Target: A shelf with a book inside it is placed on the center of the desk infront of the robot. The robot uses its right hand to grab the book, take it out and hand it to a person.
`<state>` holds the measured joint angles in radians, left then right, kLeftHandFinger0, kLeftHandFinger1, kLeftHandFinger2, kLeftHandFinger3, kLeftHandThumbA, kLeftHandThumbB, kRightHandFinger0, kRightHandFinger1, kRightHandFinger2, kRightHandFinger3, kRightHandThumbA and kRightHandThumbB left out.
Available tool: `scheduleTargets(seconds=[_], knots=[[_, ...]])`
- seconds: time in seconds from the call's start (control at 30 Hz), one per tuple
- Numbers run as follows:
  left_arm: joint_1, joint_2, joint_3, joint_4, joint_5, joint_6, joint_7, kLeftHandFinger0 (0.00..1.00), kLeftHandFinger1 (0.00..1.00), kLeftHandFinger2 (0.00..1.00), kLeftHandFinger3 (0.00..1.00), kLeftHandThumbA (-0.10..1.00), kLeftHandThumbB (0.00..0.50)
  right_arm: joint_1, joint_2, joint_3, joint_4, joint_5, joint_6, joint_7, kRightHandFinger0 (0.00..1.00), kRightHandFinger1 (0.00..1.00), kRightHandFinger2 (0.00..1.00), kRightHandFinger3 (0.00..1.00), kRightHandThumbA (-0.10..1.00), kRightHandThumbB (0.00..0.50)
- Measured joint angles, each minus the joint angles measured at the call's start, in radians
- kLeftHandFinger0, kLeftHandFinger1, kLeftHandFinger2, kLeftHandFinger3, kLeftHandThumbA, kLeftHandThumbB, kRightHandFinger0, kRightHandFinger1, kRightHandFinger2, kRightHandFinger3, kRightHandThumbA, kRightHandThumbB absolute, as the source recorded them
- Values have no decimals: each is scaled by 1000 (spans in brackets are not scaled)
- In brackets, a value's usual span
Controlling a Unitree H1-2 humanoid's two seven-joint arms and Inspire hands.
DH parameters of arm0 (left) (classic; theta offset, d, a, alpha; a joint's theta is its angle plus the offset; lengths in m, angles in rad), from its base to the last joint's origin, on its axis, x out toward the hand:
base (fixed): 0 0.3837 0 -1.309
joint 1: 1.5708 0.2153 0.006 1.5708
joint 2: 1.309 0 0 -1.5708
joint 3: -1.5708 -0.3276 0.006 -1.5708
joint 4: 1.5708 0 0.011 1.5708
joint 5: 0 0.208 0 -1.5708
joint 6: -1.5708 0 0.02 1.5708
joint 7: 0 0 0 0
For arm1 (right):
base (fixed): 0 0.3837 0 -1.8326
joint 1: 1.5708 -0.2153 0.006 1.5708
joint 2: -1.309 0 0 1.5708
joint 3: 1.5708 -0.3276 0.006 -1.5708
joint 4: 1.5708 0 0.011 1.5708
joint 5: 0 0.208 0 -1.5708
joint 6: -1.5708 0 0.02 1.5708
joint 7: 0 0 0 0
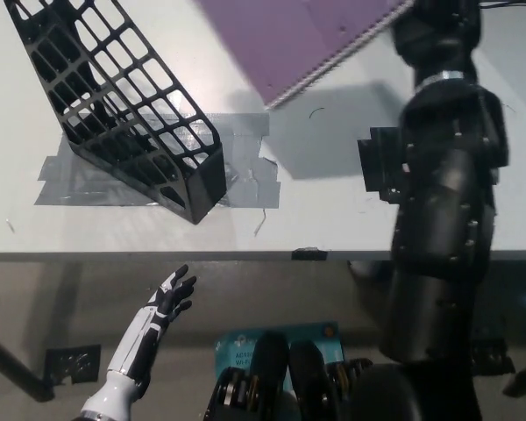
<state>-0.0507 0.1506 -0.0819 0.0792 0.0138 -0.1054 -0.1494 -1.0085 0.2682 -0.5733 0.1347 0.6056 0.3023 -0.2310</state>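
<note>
Grey tape patch (245,167) and black tape square (379,162) on the white desk (88,224)

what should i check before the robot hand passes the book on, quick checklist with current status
1. Purple spiral-bound book fully out of the black mesh shelf: ok, it is up and to the right of the shelf, apart from it.
2. Shelf compartment empty: ok, only the mesh shows inside.
3. Grip of the right robot hand on the book: cannot tell, the hand is cut off at the top edge above the black right arm.
4. Person ready to receive: cannot tell, nobody is in view.
5. Left robot hand out of the way: ok, open, low below the desk edge.
6. Shelf standing on its grey tape patch: ok.
</note>
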Motion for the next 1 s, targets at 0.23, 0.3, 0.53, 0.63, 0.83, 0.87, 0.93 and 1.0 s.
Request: scheduleTargets(seconds=[0.23,0.3,0.53,0.63,0.83,0.87,0.93,1.0], knots=[[1,0,0,3,1,-1,0,1000,1000,1000,1000,1000,230,28,-33,-98,42,106,28,-46,0,0,0,0,1000,0],[0,0,1,3,1,-1,0,1000,1000,1000,1000,1000,235,48,-32,-117,68,136,35,-54,0,0,0,0,1000,0],[1,1,4,3,-1,-1,0,1000,1000,1000,1000,1000,231,107,-26,-157,233,239,40,-52,0,0,0,1,1000,8],[1,1,4,2,-1,-1,0,1000,1000,1000,1000,1000,246,105,-31,-168,356,271,25,-36,0,0,0,26,1000,21],[16,2,6,-6,-2,-1,0,1000,1000,1000,1000,1000,229,100,-39,-173,553,297,-20,-4,0,0,0,84,1000,19],[25,2,6,-8,-2,-1,0,1000,1000,1000,1000,1000,218,100,-40,-172,573,298,-31,2,0,0,1,130,1000,31],[37,2,7,-9,-2,-1,0,1000,1000,1000,1000,1000,220,100,-42,-172,600,302,-47,11,0,0,10,158,1000,37],[48,3,7,-9,-3,-1,-1,1000,1000,1000,1000,1000,218,100,-49,-172,631,305,-65,20,0,0,37,218,1000,59]])
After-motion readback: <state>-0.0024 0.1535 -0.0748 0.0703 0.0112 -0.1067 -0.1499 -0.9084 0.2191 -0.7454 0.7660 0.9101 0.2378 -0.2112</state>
